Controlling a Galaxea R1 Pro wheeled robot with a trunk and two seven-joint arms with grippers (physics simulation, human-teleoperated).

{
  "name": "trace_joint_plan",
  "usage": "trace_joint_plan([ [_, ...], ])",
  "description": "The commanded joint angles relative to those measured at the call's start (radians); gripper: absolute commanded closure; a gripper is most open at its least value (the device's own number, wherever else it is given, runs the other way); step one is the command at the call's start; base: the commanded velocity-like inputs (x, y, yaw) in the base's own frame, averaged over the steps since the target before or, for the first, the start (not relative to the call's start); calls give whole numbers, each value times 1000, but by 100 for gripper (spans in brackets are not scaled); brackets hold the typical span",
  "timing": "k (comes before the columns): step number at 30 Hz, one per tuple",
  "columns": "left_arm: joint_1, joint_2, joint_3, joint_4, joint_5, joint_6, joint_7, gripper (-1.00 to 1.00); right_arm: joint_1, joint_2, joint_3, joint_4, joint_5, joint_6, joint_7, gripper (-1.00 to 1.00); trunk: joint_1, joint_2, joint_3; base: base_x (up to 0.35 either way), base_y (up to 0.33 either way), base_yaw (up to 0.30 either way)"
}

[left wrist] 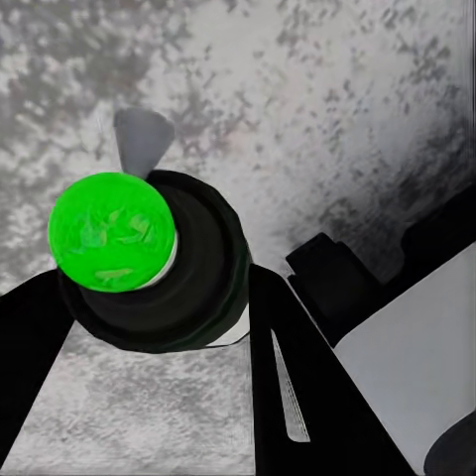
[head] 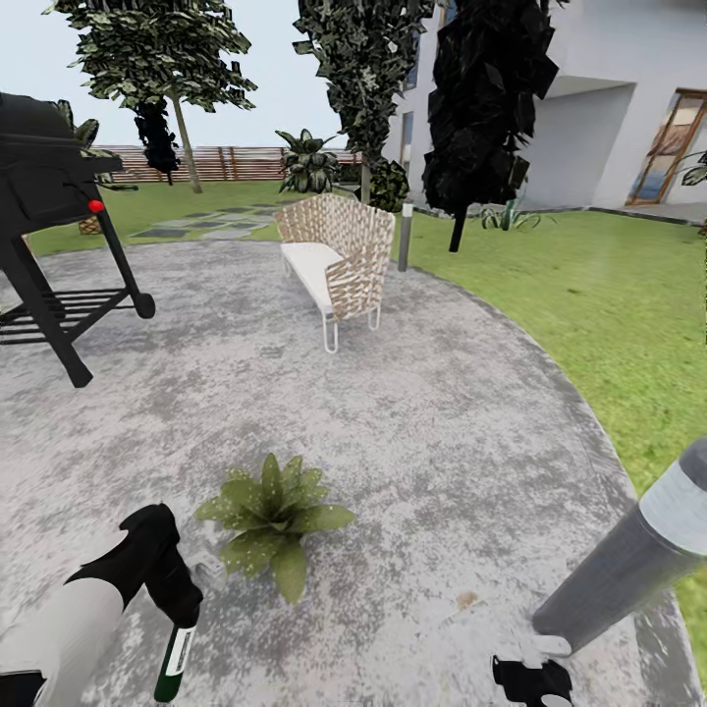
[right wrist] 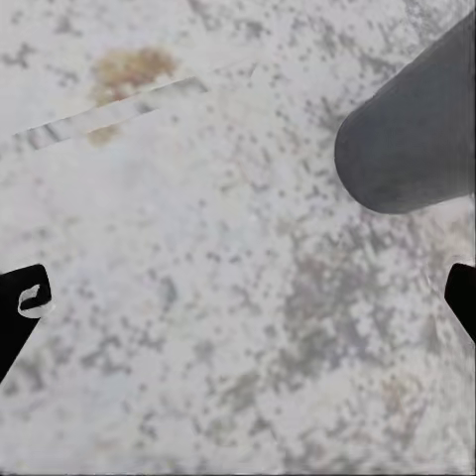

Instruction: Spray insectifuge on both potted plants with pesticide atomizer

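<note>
Holding the atomizer [head: 177, 656] in the left gripper [head: 180, 601], fingers [left wrist: 297, 387] pinching it near the top; bottle hangs label-out, bottom end down, close above the patio [head: 412, 422]. Left wrist view looks straight at its green end, with the dark fingers flanking it.

Pick-up looks done, so my read is we're at the spray step. One plant [head: 273, 518] sits on the stone just beside the left gripper, on its inner side. Next move, as I see it: turn the bottle so the nozzle faces the rosette, then sweep until all the leaves are covered. After that, find the second plant.

Right gripper [right wrist: 238, 307] is idle, fingers spread wide, nothing between them, hanging over bare stone next to the grey bollard [head: 628, 560].

Hard to make out:
- Trigger head sticks out above the fingers, but it's grey against grey stone.
- Pot under the plant isn't discernible, leaves cover it.
- Right gripper is cut off at the frame edge in the head view.
- Grill [head: 49, 216] is partly cropped; chair [head: 339, 255] is well apart and no factor.
</note>
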Motion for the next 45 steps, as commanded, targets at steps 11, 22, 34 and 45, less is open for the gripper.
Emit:
trace_joint_plan([
  [11,0,-40,5,-3,-4,17,29,100,-1,0,-4,1,5,-3,-2,-100,-1,0,-1,-195,-24,0],
  [22,-5,-201,40,-5,11,129,184,100,-1,2,-4,1,5,-3,1,-100,-1,0,0,-2,0,-20],
  [34,-3,-189,138,-4,10,130,273,100,-1,8,-1,3,7,-2,3,-100,-1,0,13,0,0,-179],
  [45,-2,-190,143,-5,10,132,287,100,-1,5,-1,3,7,-3,2,-100,-1,0,19,-109,0,-90],
])
